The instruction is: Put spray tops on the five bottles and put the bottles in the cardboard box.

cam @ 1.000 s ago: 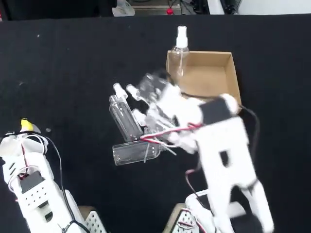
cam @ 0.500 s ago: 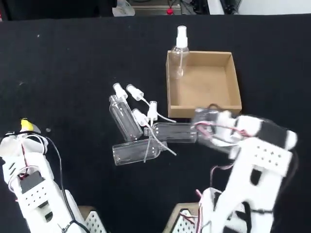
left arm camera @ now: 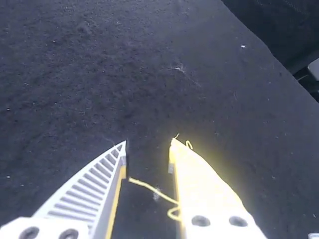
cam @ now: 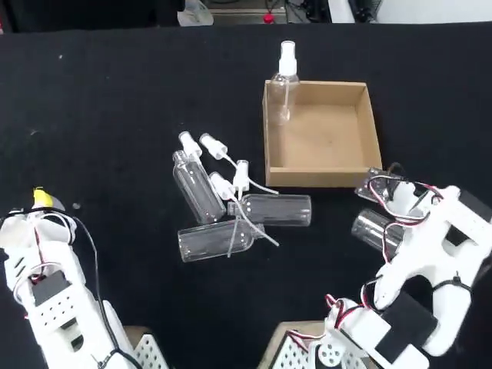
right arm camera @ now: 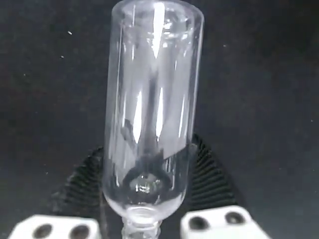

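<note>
My right gripper [cam: 390, 221] is shut on a clear bottle [cam: 373, 230] [right arm camera: 152, 94] without a top, held low in front of the cardboard box [cam: 361, 171] near its right corner. The fingers [right arm camera: 207, 172] clamp the bottle near its neck, and its base points away from the wrist. Three more topless bottles [cam: 197, 189] [cam: 215, 241] [cam: 274, 209] lie left of the box among several loose spray tops [cam: 214, 146]. One capped bottle [cam: 285, 81] stands at the box's far left corner. My left gripper [left arm camera: 148, 145] [cam: 38, 200] is open and holds nothing, at the table's front left.
Black cloth [cam: 115, 100] covers the table. Thin dip tubes from the spray tops [cam: 257, 187] trail across the lying bottles. The box floor [cam: 323, 138] is bare cardboard. Clutter sits beyond the table's far edge [cam: 196, 14].
My right arm has swung from over the bottle cluster to the right, past the box's front wall, carrying a clear bottle. The left arm has not moved.
</note>
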You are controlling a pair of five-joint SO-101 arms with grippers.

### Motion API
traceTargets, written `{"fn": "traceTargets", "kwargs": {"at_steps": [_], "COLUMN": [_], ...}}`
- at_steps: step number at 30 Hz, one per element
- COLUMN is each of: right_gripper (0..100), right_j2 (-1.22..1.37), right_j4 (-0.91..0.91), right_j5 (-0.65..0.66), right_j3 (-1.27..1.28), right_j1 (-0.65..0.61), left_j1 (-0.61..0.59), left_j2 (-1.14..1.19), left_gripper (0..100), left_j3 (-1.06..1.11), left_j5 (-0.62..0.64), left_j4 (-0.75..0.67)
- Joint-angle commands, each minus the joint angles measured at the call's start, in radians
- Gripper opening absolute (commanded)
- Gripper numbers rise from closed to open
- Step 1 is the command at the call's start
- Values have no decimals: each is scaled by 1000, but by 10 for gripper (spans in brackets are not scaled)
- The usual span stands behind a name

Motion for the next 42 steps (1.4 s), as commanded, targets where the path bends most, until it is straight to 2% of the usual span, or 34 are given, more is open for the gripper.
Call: {"fn": "traceTargets", "kwargs": {"at_steps": [1,5,8,11,14,16,19,21,23,26,29,31,37,42], "right_gripper": [98,314,374,344,307,292,267,216,130,5,66,87,89,89], "right_j2": [2,2,1,2,2,2,2,8,12,12,12,12,12,12], "right_j4": [-21,-21,-23,-21,-23,-20,2,40,48,-6,-86,-137,-244,-362], "right_j5": [9,9,8,-17,-114,-219,-460,-589,-637,-638,-631,-574,-368,-301], "right_j3": [-62,-62,-65,-87,-140,-193,-255,-295,-331,-351,-338,-323,-183,-15], "right_j1": [28,23,23,23,23,23,23,29,31,40,91,144,295,334], "left_j1": [36,36,36,36,36,36,36,36,36,35,30,31,35,35], "left_j2": [-9,-9,-9,-9,-9,-9,-9,-9,-9,-9,-9,-9,-9,-9], "left_gripper": [145,145,145,145,145,145,145,145,145,145,145,145,145,145], "left_j3": [-21,-21,-21,-21,-21,-21,-21,-21,-21,-21,-21,-21,-21,-21], "left_j5": [-14,-14,-14,-14,-14,-14,-14,-14,-14,-14,-14,-14,-14,-14], "left_j4": [-23,-23,-23,-23,-23,-23,-23,-23,-23,-20,-18,-18,-21,-21]}}
